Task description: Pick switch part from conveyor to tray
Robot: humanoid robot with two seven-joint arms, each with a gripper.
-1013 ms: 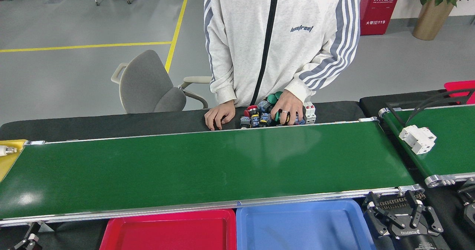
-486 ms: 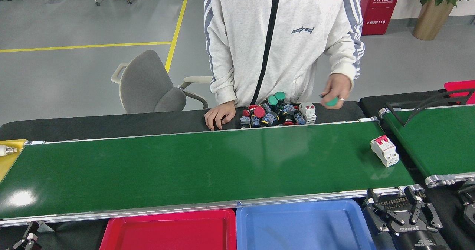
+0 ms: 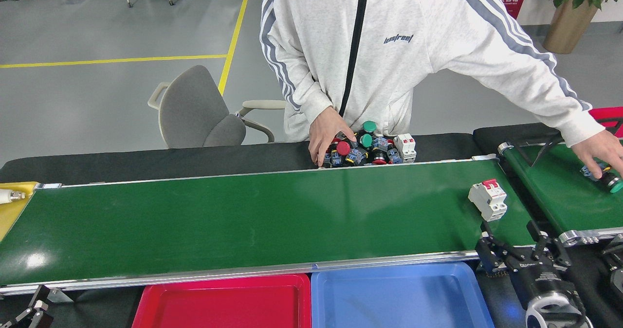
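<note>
Switch part (image 3: 487, 200) on conveyor (image 3: 243, 221), just beyond open right tool (image 3: 515, 240)

The right tool (image 3: 517, 238) is black, with linked metal fingers, pale lettering and a silver-ringed wrist.

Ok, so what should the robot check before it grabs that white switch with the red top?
1. Switch on the long green belt, near its right end: ok.
2. Right claw open, fingers spread just below the switch: ok.
3. Claw not yet touching the switch: ok.
4. Person's hand away from the switch, over on the short belt: ok.
5. Blue tray and red tray have free room: ok.
6. Left claw open or shut: cannot tell.
</note>
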